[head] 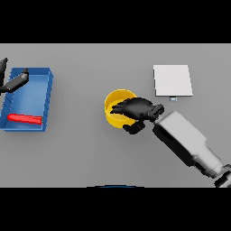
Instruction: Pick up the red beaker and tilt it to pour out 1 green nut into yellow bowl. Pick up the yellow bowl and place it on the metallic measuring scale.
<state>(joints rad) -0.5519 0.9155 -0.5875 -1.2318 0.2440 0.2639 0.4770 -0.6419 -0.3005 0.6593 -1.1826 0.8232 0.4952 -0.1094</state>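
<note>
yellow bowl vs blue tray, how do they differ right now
The yellow bowl is round, while the blue tray is a long rectangle and the larger of the two. The bowl sits mid-table with the right hand curled over its rim; the tray lies at the table's left edge, with the left hand open above its far end. The tray holds the red beaker lying on its side. Both rest on the grey table.

A bin sits at the counter's far left with a beaker lying on its side inside, near the front wall. A bowl stands at the centre. A measuring scale lies to the right of the bowl, farther back.
</note>
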